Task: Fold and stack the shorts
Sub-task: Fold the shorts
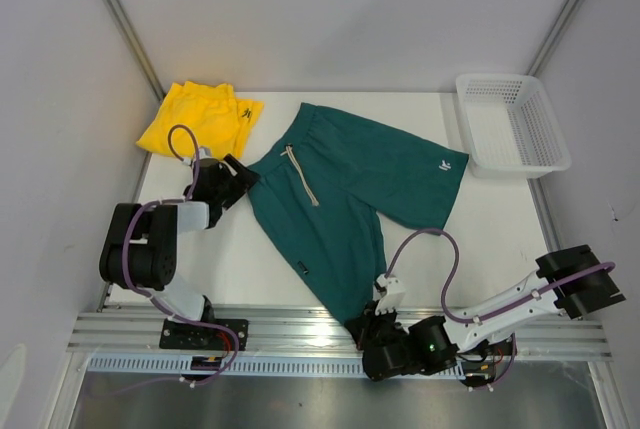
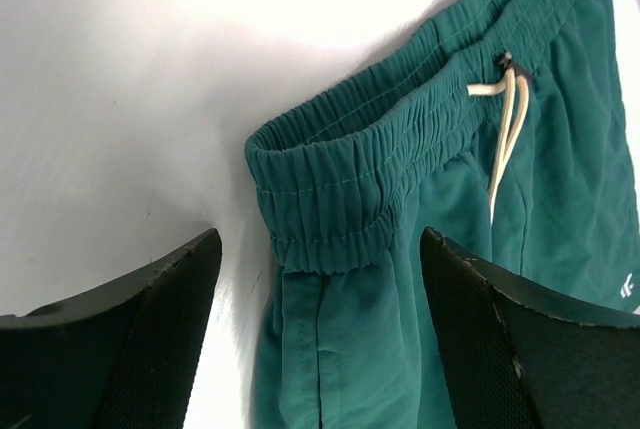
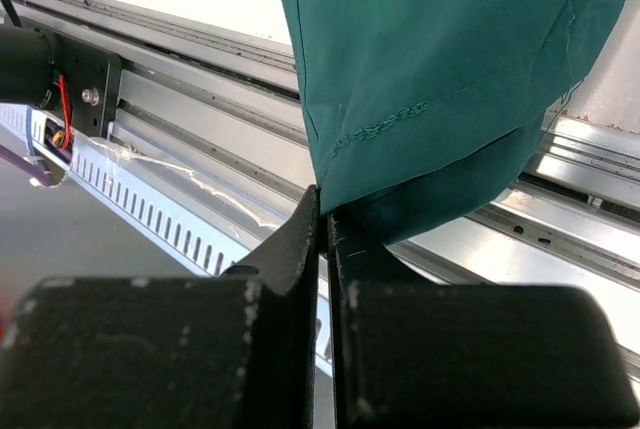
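Right, the teal shorts (image 1: 350,189) lie spread on the table (image 1: 240,259). 1 waistband (image 2: 330,189) corner sits directly between the fingers of the left gripper (image 2: 322,244). 1 leg trails off the near edge down to the right gripper (image 3: 323,207).

L jaws stand wide, 1 finger on each side of that corner. Nothing is gripped, and the pads look apart from the cloth. R jaws are pressed together w/ the leg hem (image 3: 420,129) nipped at the very tips. It's a thin bite, and the rest of the leg drapes above it over the rail (image 3: 200,99). The yellow shorts (image 1: 200,114) sit bunched ahead of the L gripper, near the teal pair but apparently not touching it.

Handling, as I judge it:
- The fabric is thin, light and limp, prob. a bit slick. It won't hold a shape, and it'll sag between 2 grips and follow whichever corner gets lifted.
- The gathered elastic band is the thickest part, so it's the best hold. Come straight down on the corner under the L fingers and catch both layers.
- The drawcord (image 2: 505,139) lies off past the far side of 1 L finger. Leave it out of the pinch, since it could snag or drag.
- The stitched hem gives the R tips some bulk, but w/ so shallow a bite it may slip once tension comes on, so pull gently.
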